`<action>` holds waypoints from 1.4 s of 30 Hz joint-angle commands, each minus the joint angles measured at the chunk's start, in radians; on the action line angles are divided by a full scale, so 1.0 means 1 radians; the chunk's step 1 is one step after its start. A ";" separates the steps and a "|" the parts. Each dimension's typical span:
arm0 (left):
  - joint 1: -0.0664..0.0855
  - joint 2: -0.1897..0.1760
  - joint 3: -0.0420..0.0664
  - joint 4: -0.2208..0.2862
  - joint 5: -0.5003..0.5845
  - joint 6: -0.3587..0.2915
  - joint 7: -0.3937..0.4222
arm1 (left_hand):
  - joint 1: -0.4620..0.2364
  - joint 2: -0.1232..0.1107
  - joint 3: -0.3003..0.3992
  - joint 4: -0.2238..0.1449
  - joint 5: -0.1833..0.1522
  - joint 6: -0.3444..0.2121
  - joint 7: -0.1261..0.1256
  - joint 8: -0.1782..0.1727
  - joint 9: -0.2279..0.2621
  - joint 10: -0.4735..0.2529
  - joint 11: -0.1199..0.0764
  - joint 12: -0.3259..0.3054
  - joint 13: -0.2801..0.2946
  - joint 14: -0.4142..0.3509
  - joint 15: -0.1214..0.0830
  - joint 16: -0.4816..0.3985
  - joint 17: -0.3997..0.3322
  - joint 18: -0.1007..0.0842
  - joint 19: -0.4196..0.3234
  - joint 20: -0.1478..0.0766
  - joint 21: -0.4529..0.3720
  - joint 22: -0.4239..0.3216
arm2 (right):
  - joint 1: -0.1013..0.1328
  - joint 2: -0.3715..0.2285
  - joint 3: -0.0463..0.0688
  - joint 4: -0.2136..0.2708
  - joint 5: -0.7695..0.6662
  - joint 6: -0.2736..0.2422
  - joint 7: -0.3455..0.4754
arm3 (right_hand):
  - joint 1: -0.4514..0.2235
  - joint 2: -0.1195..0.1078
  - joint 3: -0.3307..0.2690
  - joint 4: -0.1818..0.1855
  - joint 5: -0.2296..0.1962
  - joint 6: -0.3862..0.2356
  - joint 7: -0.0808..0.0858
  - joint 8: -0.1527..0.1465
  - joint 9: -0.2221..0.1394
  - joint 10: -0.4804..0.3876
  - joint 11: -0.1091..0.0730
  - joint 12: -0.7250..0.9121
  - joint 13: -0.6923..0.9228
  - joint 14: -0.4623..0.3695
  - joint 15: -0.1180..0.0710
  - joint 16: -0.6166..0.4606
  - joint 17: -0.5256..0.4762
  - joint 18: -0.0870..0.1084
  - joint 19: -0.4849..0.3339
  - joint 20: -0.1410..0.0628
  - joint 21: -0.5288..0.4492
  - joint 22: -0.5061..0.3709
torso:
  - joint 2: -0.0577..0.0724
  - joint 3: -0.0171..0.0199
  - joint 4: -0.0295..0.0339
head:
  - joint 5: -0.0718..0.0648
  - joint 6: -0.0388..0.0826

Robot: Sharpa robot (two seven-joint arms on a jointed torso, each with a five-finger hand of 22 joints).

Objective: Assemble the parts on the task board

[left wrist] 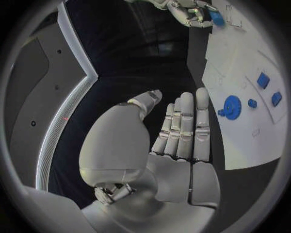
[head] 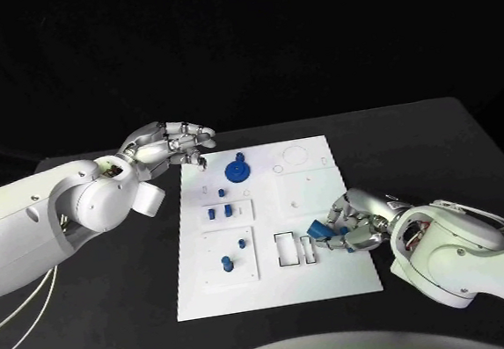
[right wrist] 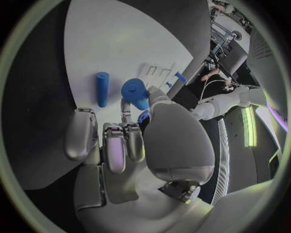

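The white task board (head: 282,285) lies mid-table. My right hand (head: 364,222) sits at the board's right edge and pinches a short blue cylinder part (right wrist: 136,92) between thumb and fingers, well above the board. A blue rod (right wrist: 102,89) lies flat on the board beside it. Next to the hand are two narrow rectangular slots (head: 289,250). A blue gear (head: 237,172) stands near the board's far left, also seen as the blue gear (left wrist: 232,105). My left hand (head: 172,144) hovers off the board's far-left corner, its fingers (left wrist: 185,126) straight and together, holding nothing.
Several small blue parts stand in the board's left column, such as a pair (head: 219,212) and two lower ones (head: 227,263). The black table (head: 116,292) surrounds the board. White cables (head: 16,307) hang at the left.
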 commanded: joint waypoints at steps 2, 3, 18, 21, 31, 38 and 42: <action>0.001 0.004 0.001 0.002 0.003 0.014 0.005 | -0.010 -0.003 -0.002 0.003 0.001 -0.007 0.001 0.003 0.001 -0.007 0.002 0.005 -0.001 -0.004 0.000 0.004 -0.001 0.011 0.000 0.006 -0.005 -0.001 | 0.007 -0.002 0.001 0.015 0.024 -0.053 0.025 | 0.011 0.021 0.008 0.001 0.009 0.050 -0.044 0.007 0.017 0.069 -0.008 0.007 0.198 0.104 -0.010 0.004 0.263 -0.020 0.011 -0.006 0.005 0.161 | 0.000 -0.0006 -0.0016 | 0.001 0.001; 0.001 0.004 0.001 0.002 0.003 0.014 0.005 | -0.010 -0.003 -0.002 0.003 0.001 -0.007 0.001 0.003 0.001 -0.007 0.002 0.005 -0.001 -0.004 0.000 0.004 -0.001 0.011 0.000 0.006 -0.005 -0.001 | 0.009 -0.002 0.001 0.019 0.028 -0.054 0.025 | 0.011 0.021 0.008 0.001 0.009 0.050 -0.044 0.007 0.017 0.069 -0.008 0.007 0.198 0.104 -0.010 0.004 0.263 -0.020 0.011 -0.006 0.005 0.161 | 0.000 0.0000 -0.0010 | 0.001 0.001; 0.001 0.009 0.001 0.001 0.004 0.015 0.005 | -0.014 -0.002 -0.004 0.007 0.002 -0.010 0.002 0.006 0.002 -0.008 0.003 0.006 -0.001 -0.004 0.000 0.005 -0.001 0.011 0.000 0.007 -0.007 -0.003 | 0.016 0.061 0.001 0.009 0.100 0.050 0.016 | -0.060 0.028 0.024 0.002 0.017 0.053 -0.042 -0.005 0.026 0.066 -0.007 0.000 0.194 0.104 -0.010 0.004 0.263 -0.018 0.008 -0.008 -0.013 0.160 | 0.002 -0.0007 0.0010 | 0.001 -0.002; 0.001 0.009 0.001 0.001 0.006 0.014 0.005 | -0.021 -0.001 -0.008 0.014 0.002 -0.016 0.002 0.009 0.002 -0.009 0.003 0.008 -0.001 -0.004 0.001 0.006 -0.002 0.011 0.001 0.007 -0.008 -0.006 | 0.014 0.080 0.001 -0.003 0.105 0.056 0.011 | -0.095 0.032 0.027 0.002 0.002 0.057 -0.041 -0.007 0.032 0.065 -0.006 -0.003 0.192 0.104 -0.010 0.004 0.263 -0.017 0.007 -0.008 -0.017 0.159 | 0.002 -0.0010 0.0008 | 0.001 0.001; 0.001 0.010 0.001 0.002 0.007 0.016 0.005 | -0.021 -0.001 -0.008 0.015 0.002 -0.017 0.003 0.009 0.002 -0.009 0.003 0.008 -0.001 -0.004 0.001 0.006 -0.002 0.011 0.001 0.007 -0.008 -0.006 | 0.014 0.118 0.001 -0.030 0.098 0.081 -0.005 | -0.122 0.026 0.025 0.002 -0.012 0.063 -0.042 -0.006 0.038 0.064 -0.007 -0.004 0.191 0.104 -0.010 0.004 0.263 -0.017 0.006 -0.008 -0.022 0.159 | 0.001 -0.0009 0.0005 | 0.004 0.000; 0.001 0.009 0.001 0.002 0.008 0.018 0.004 | -0.028 0.001 -0.014 0.023 -0.002 -0.023 0.003 0.016 0.003 -0.011 0.003 0.011 -0.001 -0.005 0.001 0.008 -0.003 0.011 0.002 0.008 -0.011 -0.010 | 0.013 0.129 0.001 -0.036 0.097 0.103 -0.010 | -0.134 0.023 0.024 0.002 -0.017 0.067 -0.043 -0.006 0.041 0.064 -0.007 -0.005 0.191 0.104 -0.010 0.004 0.263 -0.016 0.006 -0.008 -0.024 0.159 | 0.001 0.0001 -0.0003 | 0.007 -0.002; 0.001 0.009 0.001 0.002 0.008 0.020 0.003 | -0.028 0.001 -0.014 0.023 -0.002 -0.023 0.003 0.016 0.003 -0.011 0.003 0.011 -0.001 -0.005 0.001 0.008 -0.003 0.011 0.002 0.008 -0.011 -0.010 | 0.013 0.134 0.001 -0.043 0.094 0.112 -0.011 | -0.138 0.021 0.023 0.002 -0.019 0.068 -0.043 -0.006 0.043 0.064 -0.008 -0.005 0.191 0.104 -0.010 0.004 0.263 -0.016 0.006 -0.008 -0.025 0.159 | 0.001 0.0000 -0.0004 | 0.007 -0.001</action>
